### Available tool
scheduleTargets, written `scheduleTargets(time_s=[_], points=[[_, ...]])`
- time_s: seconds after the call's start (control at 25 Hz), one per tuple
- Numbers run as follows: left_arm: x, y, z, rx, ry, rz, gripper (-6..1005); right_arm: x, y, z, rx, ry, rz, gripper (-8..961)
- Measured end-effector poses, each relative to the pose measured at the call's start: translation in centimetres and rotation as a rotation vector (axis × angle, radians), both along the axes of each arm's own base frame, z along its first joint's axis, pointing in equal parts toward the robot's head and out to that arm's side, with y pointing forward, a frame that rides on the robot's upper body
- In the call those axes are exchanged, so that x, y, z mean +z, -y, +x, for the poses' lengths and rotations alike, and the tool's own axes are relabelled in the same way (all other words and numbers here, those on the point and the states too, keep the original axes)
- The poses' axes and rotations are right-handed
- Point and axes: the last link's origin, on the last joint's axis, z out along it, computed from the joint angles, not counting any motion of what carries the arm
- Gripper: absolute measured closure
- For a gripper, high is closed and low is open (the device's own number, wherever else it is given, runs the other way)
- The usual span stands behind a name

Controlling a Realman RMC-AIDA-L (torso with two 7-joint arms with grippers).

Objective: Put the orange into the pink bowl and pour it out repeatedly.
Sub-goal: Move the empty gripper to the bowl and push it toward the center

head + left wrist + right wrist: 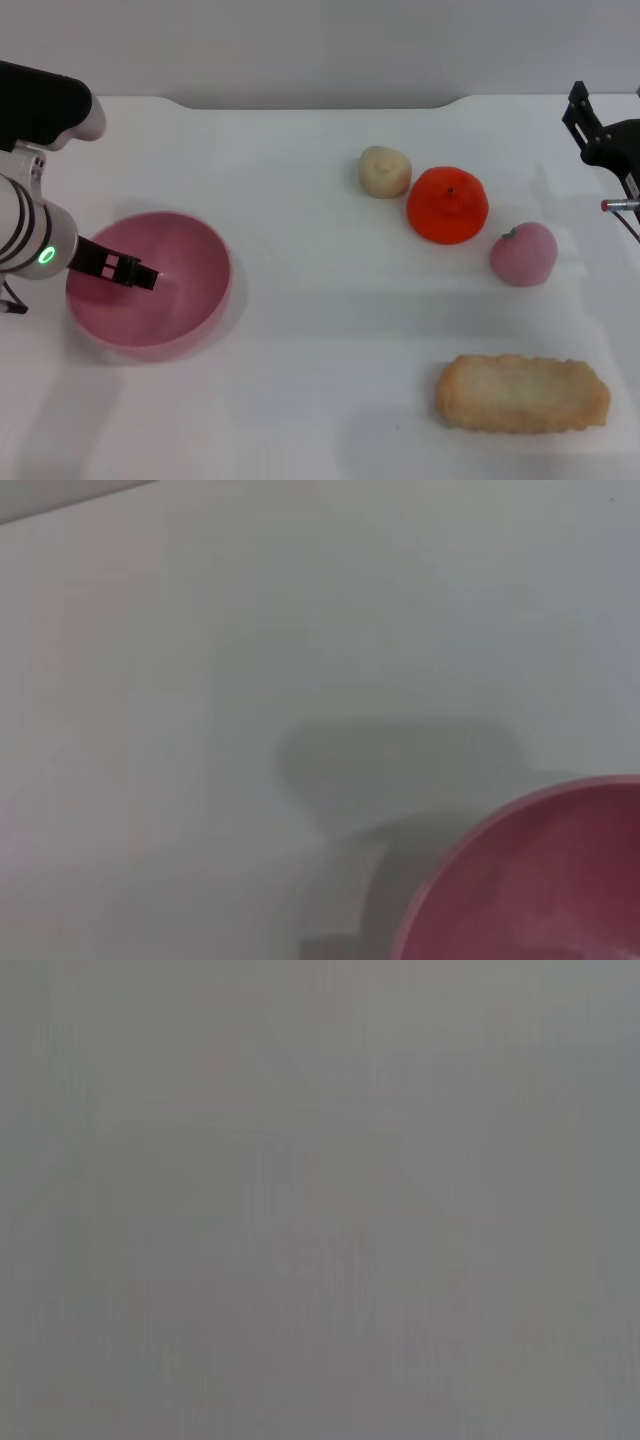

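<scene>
Nearest, lower right of the head view: flat breaded cutlet on the white table. Mid-left: pink bowl, upright, empty; left gripper reaches across its rim from the left edge, jaw state cannot be told. Mid-right: pink fruit, then orange on the table, well apart from the bowl, beige bun just beside. Far right edge: right gripper raised, jaws open.
</scene>
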Motion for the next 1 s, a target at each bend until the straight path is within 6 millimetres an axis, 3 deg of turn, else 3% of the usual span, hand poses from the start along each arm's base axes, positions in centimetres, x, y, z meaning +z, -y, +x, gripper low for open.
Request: scheduleTargets(time_s=[0.28,0.52,0.6,0.84,1.0], points=[[-0.08,-0.24,-0.58,0.035,-0.01,-0.016,173,0.03,0.06,-0.03,0.001,-0.002,0.002,158],[-0.23,-0.25,-0.72,0.039,-0.012,-0.018,359,0.07,0.08,-0.18,0.009,-0.001,0.005,158],[-0.28,-0.24,-0.73,0.04,-0.013,-0.02,596,0.06,0.09,-0.21,0.01,-0.001,0.005,158],[-0.35,-0.14,-0.76,0.043,-0.015,-0.026,824,0.02,0.15,-0.2,0.01,-0.001,0.004,159],[-0.34,-0.13,-0.79,0.044,-0.015,-0.025,830,-0.03,0.17,-0.24,0.011,-0.002,0.003,159]])
